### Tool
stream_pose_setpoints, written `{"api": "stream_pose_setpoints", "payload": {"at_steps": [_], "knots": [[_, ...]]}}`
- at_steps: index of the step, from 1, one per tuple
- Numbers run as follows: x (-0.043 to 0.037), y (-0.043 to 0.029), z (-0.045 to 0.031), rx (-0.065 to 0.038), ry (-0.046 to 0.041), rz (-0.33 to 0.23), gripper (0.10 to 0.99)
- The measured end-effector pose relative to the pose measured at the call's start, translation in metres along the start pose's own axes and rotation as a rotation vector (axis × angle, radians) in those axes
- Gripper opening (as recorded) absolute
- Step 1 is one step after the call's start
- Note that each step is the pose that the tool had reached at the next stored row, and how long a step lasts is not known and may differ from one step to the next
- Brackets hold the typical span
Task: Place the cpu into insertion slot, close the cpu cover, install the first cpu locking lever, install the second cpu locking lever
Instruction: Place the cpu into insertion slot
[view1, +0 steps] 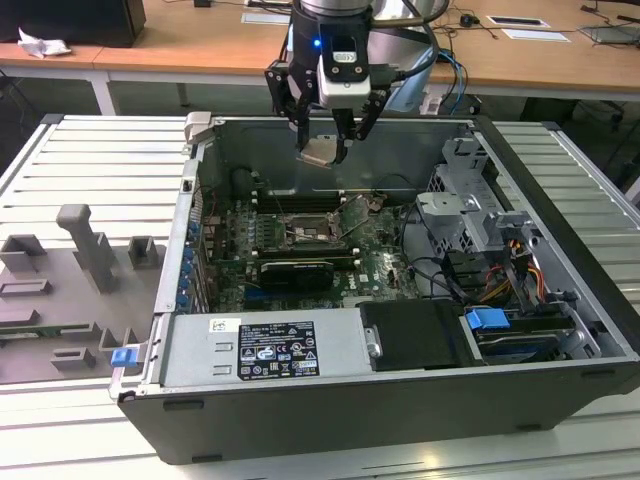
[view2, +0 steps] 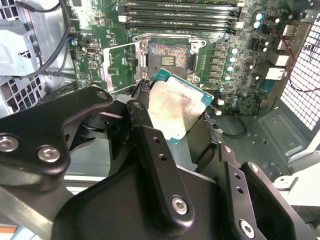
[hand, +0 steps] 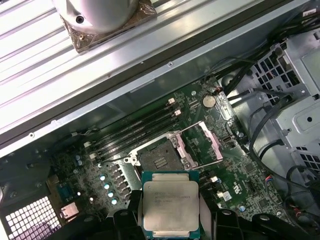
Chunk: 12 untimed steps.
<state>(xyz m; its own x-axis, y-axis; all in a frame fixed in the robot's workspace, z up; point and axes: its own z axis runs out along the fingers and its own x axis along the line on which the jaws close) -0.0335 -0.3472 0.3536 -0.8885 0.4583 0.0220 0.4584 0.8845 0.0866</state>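
Clearly, the cpu was clamped by two opposite edges between the fingers of the hand, held in the air above the open computer case and touching nothing else. In the second wrist view the cpu sat tilted in that grip, its pale metal top facing the camera and one corner reaching toward the board.

The insertion slot lay at about six o'clock from the cpu in the exterior view, well apart from it and lower down, so I judged the chip hung above and short of the socket, not yet over it. The slot was bare and uncovered. The cpu cover stood swung open just beside it, at roughly two o'clock from the slot in the exterior view. The black graphics card lay at six o'clock from the slot. The case rested on a slatted counter.
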Motion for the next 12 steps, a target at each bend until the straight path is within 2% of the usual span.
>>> {"api": "stream_pose_setpoints", "payload": {"at_steps": [6,12], "knots": [[-0.0001,-0.0001,0.001,0.0,-0.0008,0.009,0.541],[-0.0001,-0.0001,0.0016,-0.002,-0.0097,0.112,0.541]]}}
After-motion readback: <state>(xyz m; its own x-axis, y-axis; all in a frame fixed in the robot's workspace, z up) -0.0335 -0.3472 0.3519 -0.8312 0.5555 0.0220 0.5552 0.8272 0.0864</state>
